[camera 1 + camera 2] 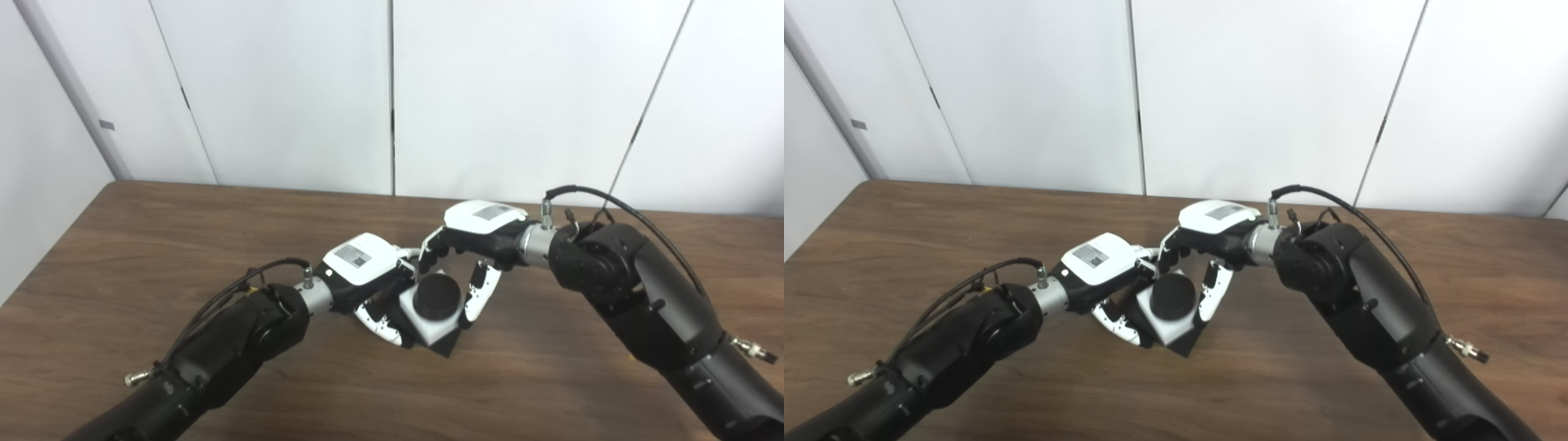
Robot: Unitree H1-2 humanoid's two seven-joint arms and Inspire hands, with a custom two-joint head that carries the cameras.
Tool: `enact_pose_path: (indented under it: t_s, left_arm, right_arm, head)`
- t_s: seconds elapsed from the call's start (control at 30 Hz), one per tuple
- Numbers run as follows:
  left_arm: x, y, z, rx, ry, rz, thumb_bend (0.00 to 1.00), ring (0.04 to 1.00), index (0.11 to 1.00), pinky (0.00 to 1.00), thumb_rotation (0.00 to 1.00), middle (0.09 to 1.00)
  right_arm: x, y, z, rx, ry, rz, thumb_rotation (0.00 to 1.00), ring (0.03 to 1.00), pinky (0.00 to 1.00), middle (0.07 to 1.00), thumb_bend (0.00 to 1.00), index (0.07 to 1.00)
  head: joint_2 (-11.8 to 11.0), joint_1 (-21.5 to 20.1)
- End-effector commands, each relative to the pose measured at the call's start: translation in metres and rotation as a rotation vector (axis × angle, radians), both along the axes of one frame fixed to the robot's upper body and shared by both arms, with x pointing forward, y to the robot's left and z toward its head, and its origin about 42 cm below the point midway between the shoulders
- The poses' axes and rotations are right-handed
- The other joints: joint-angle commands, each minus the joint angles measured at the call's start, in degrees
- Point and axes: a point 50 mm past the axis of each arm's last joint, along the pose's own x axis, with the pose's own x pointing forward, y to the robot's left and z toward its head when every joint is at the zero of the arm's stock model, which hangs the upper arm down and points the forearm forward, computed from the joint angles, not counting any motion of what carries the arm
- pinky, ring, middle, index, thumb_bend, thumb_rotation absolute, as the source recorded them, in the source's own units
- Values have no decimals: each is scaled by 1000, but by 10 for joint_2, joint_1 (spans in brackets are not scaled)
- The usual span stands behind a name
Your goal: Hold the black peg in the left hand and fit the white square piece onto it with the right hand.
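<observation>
The black peg [436,297] stands in the middle of the table, its round top poking up through the white square piece [422,327]. A corner of the peg's black base [447,350] shows beneath the white piece. My left hand [361,269] comes in from the left and is shut on the peg's base, its fingers [381,324] curled along the near left side. My right hand [474,236] reaches over from the right. Its thumb touches the white piece's right side, and its fingers sit at the far edge. The same assembly shows in the right eye view [1171,297].
The brown wooden table [184,245] runs back to white wall panels [282,92]. Both black forearms angle in from the bottom corners, with cables [612,199] looping above the wrists. No other objects are in view.
</observation>
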Motion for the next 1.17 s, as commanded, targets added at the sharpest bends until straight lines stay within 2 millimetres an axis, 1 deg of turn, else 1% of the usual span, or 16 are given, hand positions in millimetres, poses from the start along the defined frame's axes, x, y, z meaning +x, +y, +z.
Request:
enact_pose_path:
  t_s: [0.0,0.23,0.43,0.57,0.6,0.73,0.83,1.0,1.13]
  left_arm:
    - [-24,-3,-43,150,139,-52,905,835,582,694,285,921]
    - [-25,-4,-43,143,145,-49,910,828,587,688,259,922]
    - [-26,-3,-43,145,148,-49,902,829,583,689,260,920]
    - [-25,-2,-43,147,147,-49,897,827,583,679,265,924]
    - [-25,-2,-42,147,148,-48,896,828,583,680,263,925]
    - [-26,-1,-43,142,147,-48,900,830,584,690,257,923]
    - [-25,-1,-44,149,145,-45,897,829,584,695,265,924]
    - [-26,1,-44,150,141,-40,904,828,586,703,257,918]
    - [-26,5,-44,145,146,-46,900,825,585,693,261,919]
  right_arm:
    - [7,-3,25,30,-80,5,271,758,678,748,860,694]
    - [7,-4,23,61,-107,-1,264,760,668,760,873,693]
    - [6,-5,22,98,-118,-6,251,766,673,771,855,701]
    - [7,-10,26,124,-130,-23,244,774,670,783,840,713]
    - [8,-12,28,143,-136,-31,227,770,656,777,836,712]
    - [6,-28,32,230,-158,-81,165,761,637,762,819,703]
    - [1,-47,29,330,-187,-135,146,763,635,768,787,709]
    - [-14,-80,13,514,-239,-253,105,750,632,778,744,715]
    - [-32,-110,-5,705,-283,-383,34,726,615,750,736,708]
  head:
    - [1,1]
    - [0,1]
    - [1,1]
    - [-1,-4]
    - [0,-6]
    - [-2,-11]
    - [-3,-12]
    - [-3,-15]
    - [-3,-20]
